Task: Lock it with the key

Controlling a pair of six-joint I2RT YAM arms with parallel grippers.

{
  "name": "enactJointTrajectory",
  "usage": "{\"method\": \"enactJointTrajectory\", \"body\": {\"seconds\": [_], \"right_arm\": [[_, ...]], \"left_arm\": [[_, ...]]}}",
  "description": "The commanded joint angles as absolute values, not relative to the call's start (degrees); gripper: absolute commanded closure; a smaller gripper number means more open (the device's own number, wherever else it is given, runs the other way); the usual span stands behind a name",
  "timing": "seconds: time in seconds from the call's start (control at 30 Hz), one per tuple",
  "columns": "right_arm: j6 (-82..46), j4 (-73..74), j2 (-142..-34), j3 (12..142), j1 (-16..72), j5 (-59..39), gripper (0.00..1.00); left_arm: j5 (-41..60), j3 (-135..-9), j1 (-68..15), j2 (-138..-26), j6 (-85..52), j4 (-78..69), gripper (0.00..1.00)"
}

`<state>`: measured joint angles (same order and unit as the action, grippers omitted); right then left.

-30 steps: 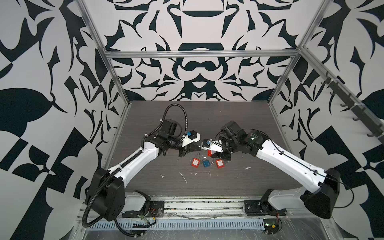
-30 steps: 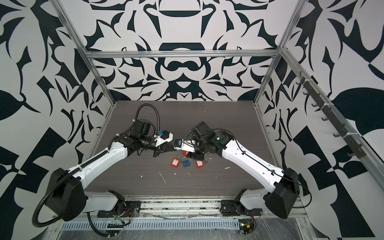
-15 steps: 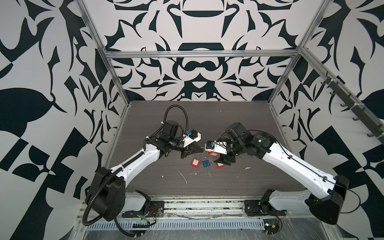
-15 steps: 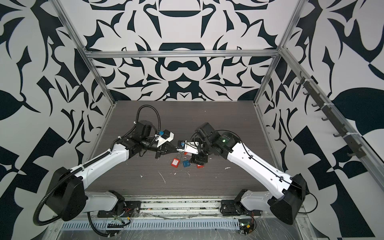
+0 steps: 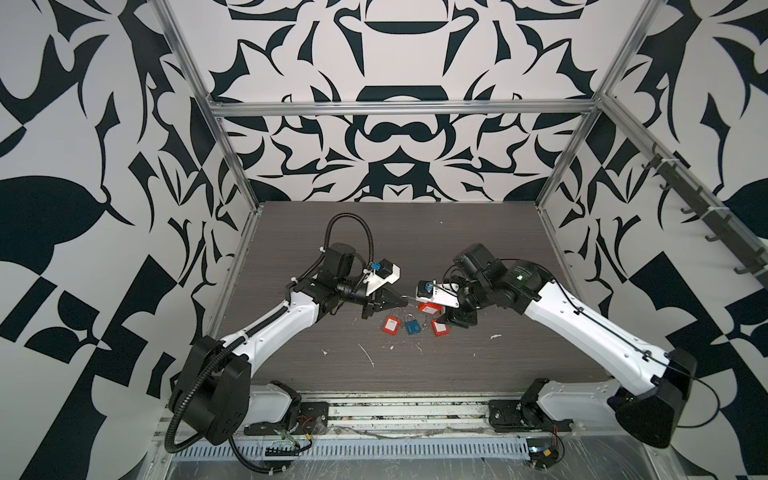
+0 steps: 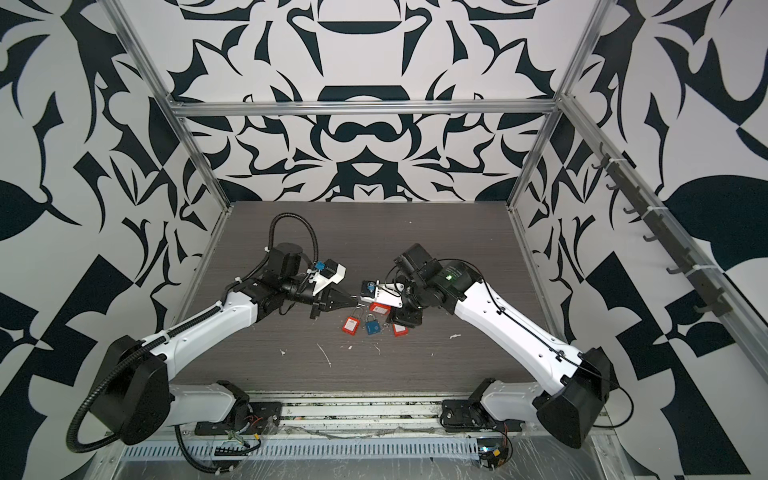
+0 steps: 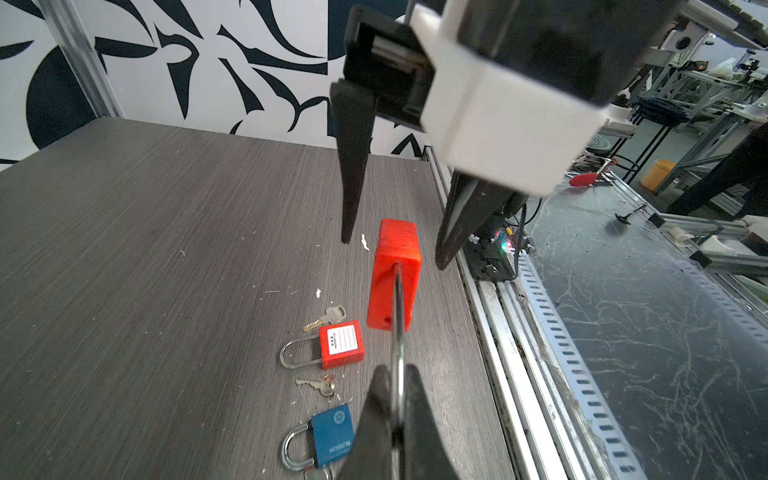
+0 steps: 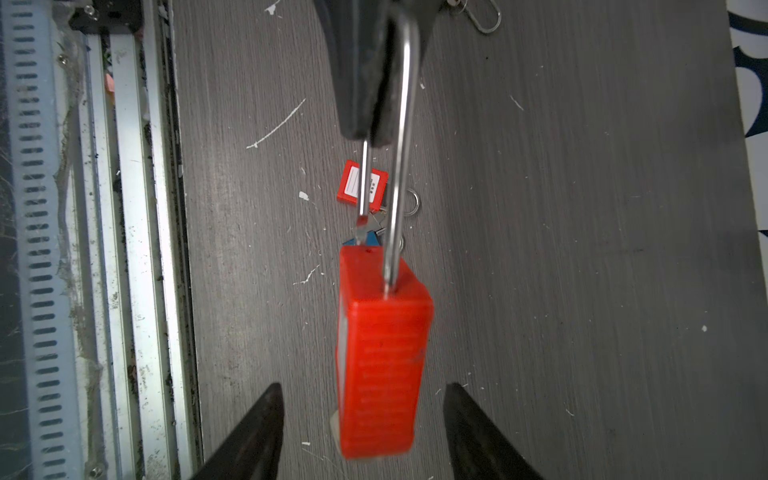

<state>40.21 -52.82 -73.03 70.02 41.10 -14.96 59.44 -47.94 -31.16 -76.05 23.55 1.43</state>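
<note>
A red padlock (image 7: 395,274) (image 8: 382,353) hangs in the air between the two arms. My left gripper (image 7: 395,374) (image 5: 403,297) is shut on its steel shackle (image 8: 401,166). The shackle stands open, its short leg out of the body. My right gripper (image 8: 362,386) (image 7: 392,253) is open, with one finger on each side of the red body and a gap on both sides. Two small keys (image 7: 328,318) (image 7: 318,384) lie loose on the table below. Neither gripper holds a key.
On the dark table (image 5: 478,249) under the grippers lie two small red padlocks (image 5: 390,325) (image 5: 439,327) and a blue padlock (image 5: 412,328). White scraps (image 5: 365,353) dot the front. An aluminium rail (image 7: 519,332) runs along the front edge.
My right gripper has opened off the red padlock's body and drawn back a little to the right. My left gripper has kept its grip on the shackle and stayed nearly in place.
</note>
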Motion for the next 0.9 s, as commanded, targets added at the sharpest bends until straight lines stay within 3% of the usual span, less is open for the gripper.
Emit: {"method": "enactJointTrajectory", "body": {"seconds": [0.0,0.27,0.43,0.67,0.7,0.73,0.77,0.87], "right_arm": [[40.4,-51.9,-73.1,72.7,41.1,-17.5,0.42],[40.1,-50.5,-73.7,72.8,41.1,-21.0,0.57],[40.3,-50.9,-73.4,72.5,41.1,-21.9,0.74],[41.1,-52.1,-73.2,72.8,41.1,-21.0,0.87],[41.2,-52.2,-73.2,72.9,41.0,-21.0,0.89],[41.2,-52.6,-73.2,73.2,41.0,-21.0,0.89],[41.1,-52.9,-73.2,73.3,41.1,-20.9,0.9],[41.5,-54.3,-73.4,73.7,41.0,-20.8,0.92]], "left_arm": [[62.0,-47.1,-31.4,-74.7,23.3,-0.2,1.0],[61.4,-47.3,-32.3,-74.5,24.1,0.0,1.0],[61.5,-47.1,-32.7,-73.6,24.6,0.3,1.0],[60.9,-47.5,-33.0,-73.5,26.1,2.3,1.0],[60.3,-47.9,-33.1,-73.5,26.7,3.2,0.97],[59.2,-48.3,-33.2,-73.5,27.5,4.3,0.83],[57.4,-48.7,-33.5,-73.5,28.5,5.5,0.76],[54.5,-50.5,-34.1,-71.6,31.7,9.6,0.67]]}}
